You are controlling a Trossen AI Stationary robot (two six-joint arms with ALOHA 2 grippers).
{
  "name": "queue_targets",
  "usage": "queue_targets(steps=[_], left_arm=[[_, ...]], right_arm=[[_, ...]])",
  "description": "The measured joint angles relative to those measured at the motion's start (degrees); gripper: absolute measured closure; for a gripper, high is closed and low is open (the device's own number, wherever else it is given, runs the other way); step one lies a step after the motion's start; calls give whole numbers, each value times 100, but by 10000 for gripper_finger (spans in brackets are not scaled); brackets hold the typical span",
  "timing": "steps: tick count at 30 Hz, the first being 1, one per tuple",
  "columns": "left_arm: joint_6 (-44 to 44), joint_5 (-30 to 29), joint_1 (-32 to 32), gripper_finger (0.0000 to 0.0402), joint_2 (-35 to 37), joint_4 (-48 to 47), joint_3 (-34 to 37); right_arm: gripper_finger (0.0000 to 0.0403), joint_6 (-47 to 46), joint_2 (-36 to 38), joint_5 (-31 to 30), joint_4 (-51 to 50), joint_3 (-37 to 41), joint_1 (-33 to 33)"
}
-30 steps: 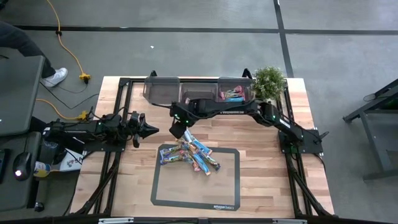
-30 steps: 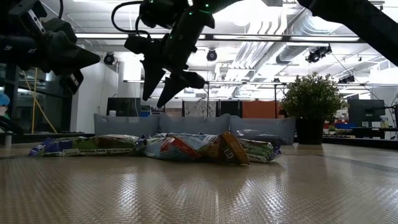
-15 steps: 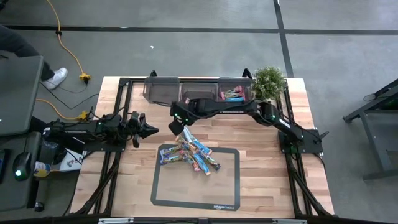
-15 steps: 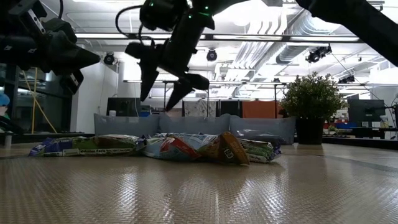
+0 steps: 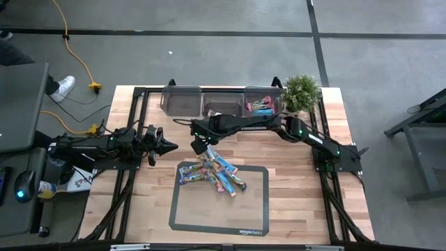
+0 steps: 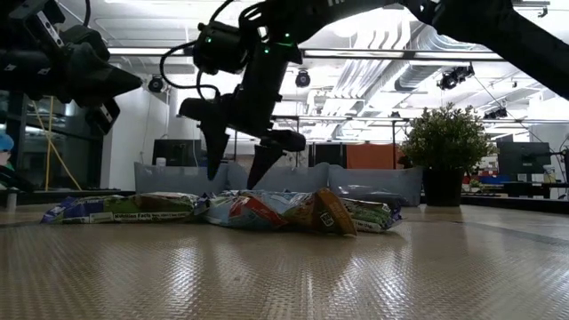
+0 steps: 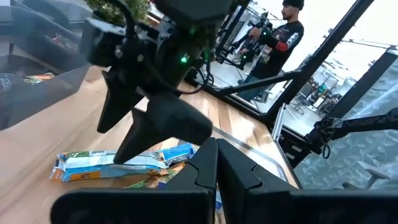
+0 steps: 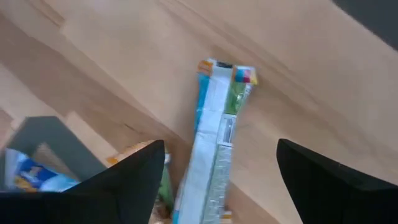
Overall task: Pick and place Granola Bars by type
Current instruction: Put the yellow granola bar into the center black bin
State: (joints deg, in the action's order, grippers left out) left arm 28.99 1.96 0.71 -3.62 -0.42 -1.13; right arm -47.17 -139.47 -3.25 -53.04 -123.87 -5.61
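Over the table (image 5: 293,202), right fingers (image 6: 266,160) gape above Granola Bars (image 5: 212,171), gripping nothing.

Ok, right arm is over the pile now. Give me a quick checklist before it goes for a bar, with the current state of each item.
1. Right gripper open: ok, jaws spread wide.
2. Right gripper empty: ok, nothing between its fingers.
3. A bar lined up: ok, a light blue-and-green bar lies between the fingers in the right wrist view.
4. Target lying free of the pile: cannot tell, its near end runs in among other bars.
5. Left gripper out of the way: ok, shut and parked left of the pile.
6. Bins reachable: ok, along the far edge.
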Motion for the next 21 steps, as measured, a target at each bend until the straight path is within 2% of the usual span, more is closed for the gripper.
queue_targets(steps=[15, 21], left_arm=[[-7, 4, 0, 401, 0, -1, 0], [-20, 3, 0, 401, -1, -1, 0]], right_arm=[[110, 116, -351, 316, 83, -8, 47], [130, 112, -449, 380, 79, -26, 95]])
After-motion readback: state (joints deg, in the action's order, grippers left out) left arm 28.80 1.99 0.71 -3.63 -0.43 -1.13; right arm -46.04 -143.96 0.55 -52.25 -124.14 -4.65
